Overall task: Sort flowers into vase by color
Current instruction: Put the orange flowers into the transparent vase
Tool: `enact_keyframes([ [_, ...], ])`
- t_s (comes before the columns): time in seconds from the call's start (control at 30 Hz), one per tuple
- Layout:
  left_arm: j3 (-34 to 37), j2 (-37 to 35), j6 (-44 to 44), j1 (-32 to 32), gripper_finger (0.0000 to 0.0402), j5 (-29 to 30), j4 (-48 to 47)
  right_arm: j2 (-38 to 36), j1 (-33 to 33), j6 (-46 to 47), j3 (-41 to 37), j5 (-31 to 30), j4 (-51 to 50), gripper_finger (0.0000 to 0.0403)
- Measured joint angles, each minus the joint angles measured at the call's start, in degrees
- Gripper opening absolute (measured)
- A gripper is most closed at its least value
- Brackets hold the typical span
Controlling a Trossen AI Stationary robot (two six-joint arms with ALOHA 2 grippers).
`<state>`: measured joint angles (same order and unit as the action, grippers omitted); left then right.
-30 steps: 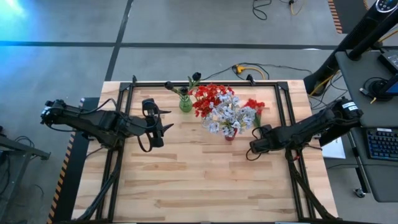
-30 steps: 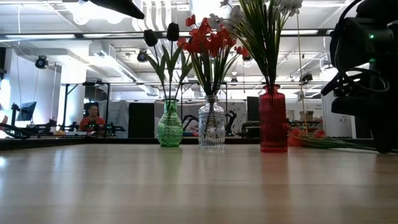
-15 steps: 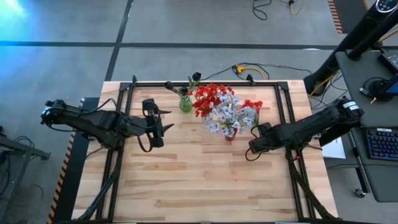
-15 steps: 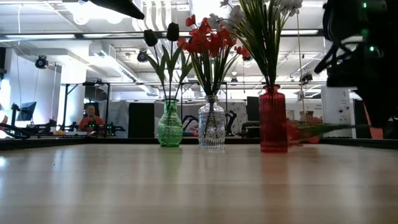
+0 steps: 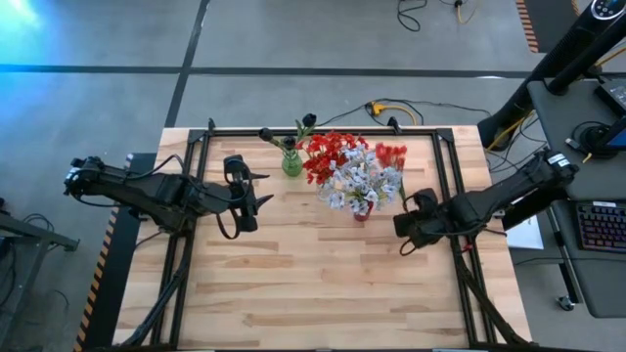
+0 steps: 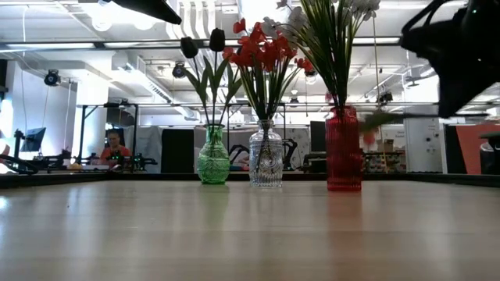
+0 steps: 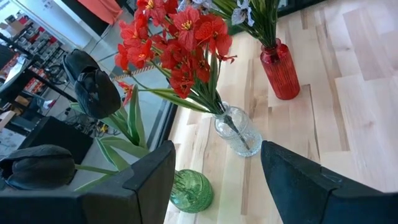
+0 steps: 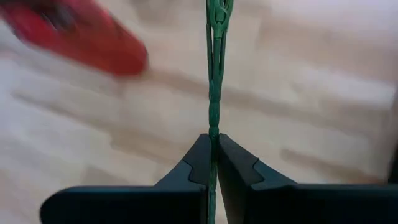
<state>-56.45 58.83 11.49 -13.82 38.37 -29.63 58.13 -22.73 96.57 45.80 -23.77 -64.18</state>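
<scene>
Three vases stand in a row at the table's far middle. A green vase [image 5: 291,164] holds dark buds, a clear vase [image 6: 266,160] holds red flowers [image 5: 331,153], and a red vase [image 6: 344,150] holds pale blue-white flowers [image 5: 360,182]. Right of the red vase, my right gripper [image 5: 404,207] is shut on a red-blossomed spray [image 5: 391,154]. My left gripper [image 5: 256,186] hangs open left of the vases, holding nothing, and its fingers frame the vases in the left wrist view. My right gripper pinches the spray's thin green stem [image 8: 213,118] between its two fingertips [image 8: 200,152]. It comes slanting down from the table's right. The stem runs on past the fingertips toward the far edge, where the red blossoms are. The spray is lifted clear of the table.
Black frame rails [image 5: 445,186] run along the table's left, right and far sides. The near half of the wooden table [image 5: 323,293] is bare. A desk with a keyboard [image 5: 597,223] stands beyond the right edge.
My right gripper has risen from near the tabletop and tipped further downward. It stays shut on the stem. The red spray has come up off the table, and its blossoms have moved toward the far edge, closer to the vases.
</scene>
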Motion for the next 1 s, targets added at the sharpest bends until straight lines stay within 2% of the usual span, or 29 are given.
enact_keyframes([
  [0.4,0.0,0.0,0.0,0.0,0.0220,0.0,1.7,-1.9,-1.1,-0.1,0.0,-34.2,-2.5,0.0012],
  [0.6,0.0,0.0,0.1,0.0,0.0220,-0.1,4.2,-1.8,-1.1,-7.6,1.8,-51.9,-2.4,0.0012],
  [0.8,0.0,0.0,0.0,0.0,0.0220,-4.0,6.2,-1.7,-1.1,-22.8,9.9,-61.8,-2.4,0.0012],
  [1.0,0.0,0.0,0.0,0.0,0.0219,-8.6,8.4,-0.1,-1.1,-39.1,20.9,-63.7,-2.4,0.0012],
])
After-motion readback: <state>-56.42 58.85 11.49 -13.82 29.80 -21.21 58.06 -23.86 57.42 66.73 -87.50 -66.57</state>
